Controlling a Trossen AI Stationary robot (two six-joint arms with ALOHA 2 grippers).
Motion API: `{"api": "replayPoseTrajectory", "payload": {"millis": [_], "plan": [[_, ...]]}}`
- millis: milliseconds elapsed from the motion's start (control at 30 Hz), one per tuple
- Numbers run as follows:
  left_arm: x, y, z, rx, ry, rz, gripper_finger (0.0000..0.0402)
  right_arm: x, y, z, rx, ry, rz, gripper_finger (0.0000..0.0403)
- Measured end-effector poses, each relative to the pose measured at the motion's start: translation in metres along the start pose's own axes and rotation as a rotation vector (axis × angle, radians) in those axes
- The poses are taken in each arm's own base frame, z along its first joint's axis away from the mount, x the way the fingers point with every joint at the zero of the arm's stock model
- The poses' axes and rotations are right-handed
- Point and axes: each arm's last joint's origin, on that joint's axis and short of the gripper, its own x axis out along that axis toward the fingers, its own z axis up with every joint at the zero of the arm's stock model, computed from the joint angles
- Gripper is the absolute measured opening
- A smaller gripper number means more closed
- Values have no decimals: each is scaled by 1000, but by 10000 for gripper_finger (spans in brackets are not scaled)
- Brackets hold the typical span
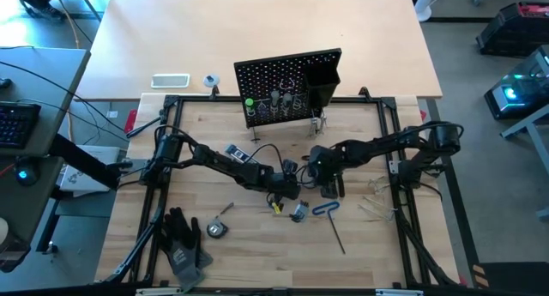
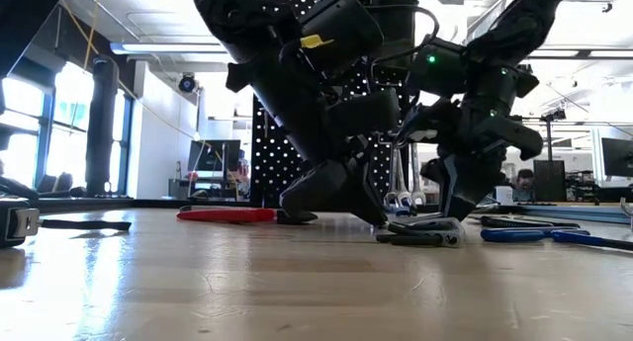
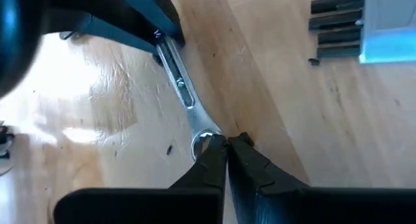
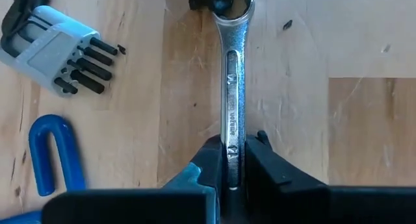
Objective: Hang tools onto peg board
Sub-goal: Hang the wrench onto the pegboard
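Note:
A silver wrench (image 4: 233, 87) lies low at mid-table between my two grippers. My right gripper (image 4: 233, 160) is shut on its shaft. My left gripper (image 3: 224, 152) is shut, its tips at the wrench's ring end. In the high view the two meet in front of the peg board (image 1: 287, 86). The board stands upright at the table's far side, with a green screwdriver (image 1: 250, 103) and other tools in its holders. A grey hex key set (image 4: 55, 45) and a blue-handled hex key (image 4: 52, 156) lie on the near side of my right gripper. My left gripper rests its shut fingertips (image 3: 211, 160) on the wrench's ring end (image 3: 203, 141), slanting down from the table's left. Whether a tip sits inside the ring, I cannot tell. My right gripper pinches the wrench's shaft (image 4: 232, 143) between its two fingers, toward the end away from the ring. It slants down from the table's right, its fingers reaching along the shaft. Whether the wrench is off the wood, I cannot tell.
Black work gloves (image 1: 182, 236) and a small tape measure (image 1: 216, 229) lie near the table's front left. A white flat device (image 1: 170, 81) sits beyond the frame at the far left. A red flat tool (image 2: 226, 214) lies in front of the peg board.

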Motion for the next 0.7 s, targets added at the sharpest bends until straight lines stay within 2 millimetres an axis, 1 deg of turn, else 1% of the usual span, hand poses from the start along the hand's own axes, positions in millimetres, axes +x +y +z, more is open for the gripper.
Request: {"api": "replayPoseTrajectory", "payload": {"millis": [67,233,333,400,567,700], "plan": [[-6,2,1,-3,8,11,1,-2,0,4,6,9,-14,30],[-24,10,-2,1,104,103,3,-7,3,10,17,38,6,30],[-37,16,-2,3,149,161,9,-10,6,16,30,23,-32,30],[-44,18,-4,1,185,169,11,-12,8,19,56,14,-52,30],[-56,22,-7,-43,229,198,11,-25,10,22,156,-29,-67,30],[-65,27,-4,-92,213,242,12,-42,13,23,199,-81,-155,30]]}}
